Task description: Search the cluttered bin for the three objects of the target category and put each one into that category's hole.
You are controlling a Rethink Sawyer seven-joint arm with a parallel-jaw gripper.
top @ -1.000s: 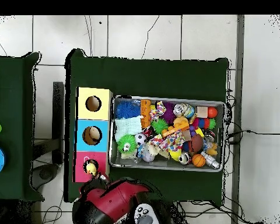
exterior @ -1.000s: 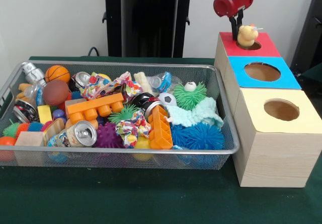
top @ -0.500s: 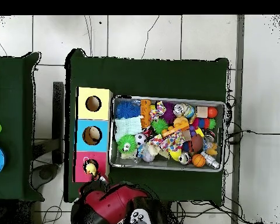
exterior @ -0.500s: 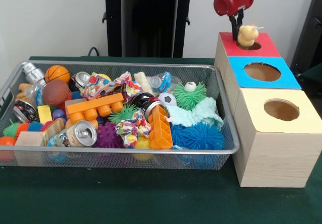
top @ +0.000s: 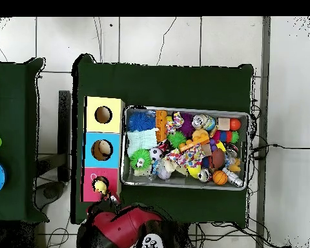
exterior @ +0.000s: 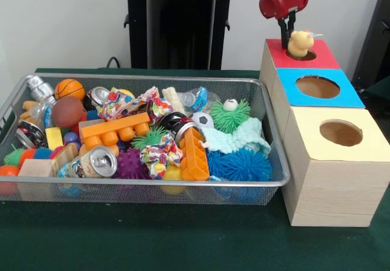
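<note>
While the arm hangs above the far end of the wooden box point(exterior: 329, 161), the gripper point(exterior: 285, 32) points down at the red panel point(exterior: 295, 55), its dark fingers point(exterior: 283, 35) just to the left of a small yellow duck point(exterior: 299, 42) and touching or nearly touching its side. Whether the fingers are clamped on the duck or merely beside it cannot be told from either view. The duck sits at the rim of the red panel's hole, upright, partly over the opening; the overhead view shows it as a yellow spot point(top: 101, 187) at that same hole. Compared with a second ago, the red wrist has not moved, and the duck stays at the hole. The wire bin point(exterior: 268, 125) of toys lies unchanged beside the box.
</note>
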